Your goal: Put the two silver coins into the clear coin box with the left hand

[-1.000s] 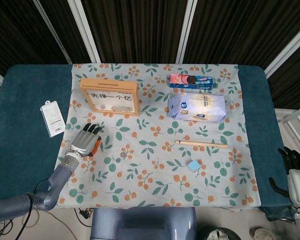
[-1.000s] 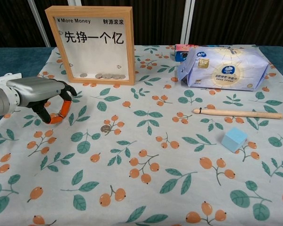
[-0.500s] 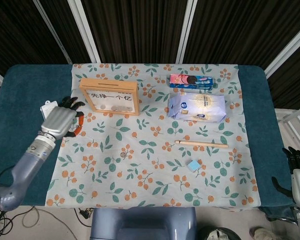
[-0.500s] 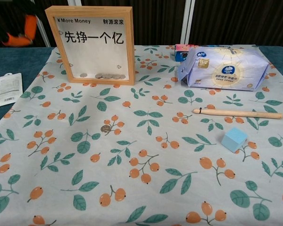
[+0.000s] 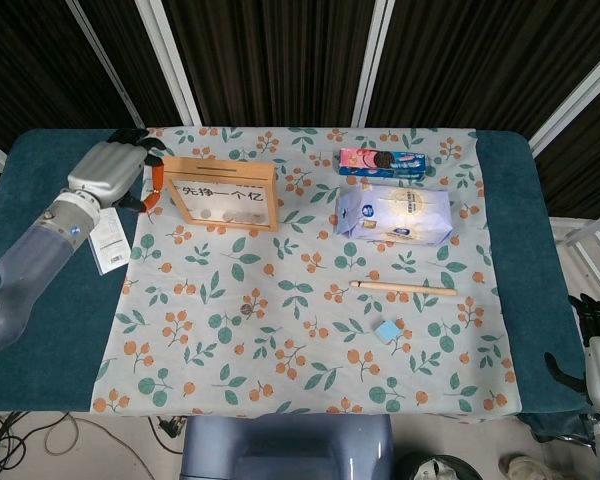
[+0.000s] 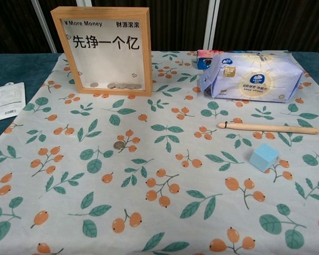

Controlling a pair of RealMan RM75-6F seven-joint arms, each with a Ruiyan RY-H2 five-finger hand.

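Note:
The clear coin box [image 5: 220,193] [image 6: 107,50] is a wooden frame with a see-through front, upright at the back left of the floral cloth, with several coins on its floor. One silver coin [image 5: 246,310] [image 6: 118,144] lies flat on the cloth in front of it. My left hand [image 5: 115,170] hovers by the box's top left corner, fingers curled and pinched together; what they pinch is hidden. The chest view does not show this hand. My right hand [image 5: 598,345] hangs off the table's front right corner, fingers apart, holding nothing.
A white packet [image 5: 105,238] [image 6: 7,101] lies on the blue table left of the cloth. A tissue pack [image 5: 394,214], a cookie box [image 5: 382,162], a wooden stick [image 5: 404,288] and a blue cube [image 5: 386,331] occupy the right half.
My left hand rose from the cloth's left side and travelled back to the coin box's top left corner, leaving the chest view. The coin on the cloth stayed put.

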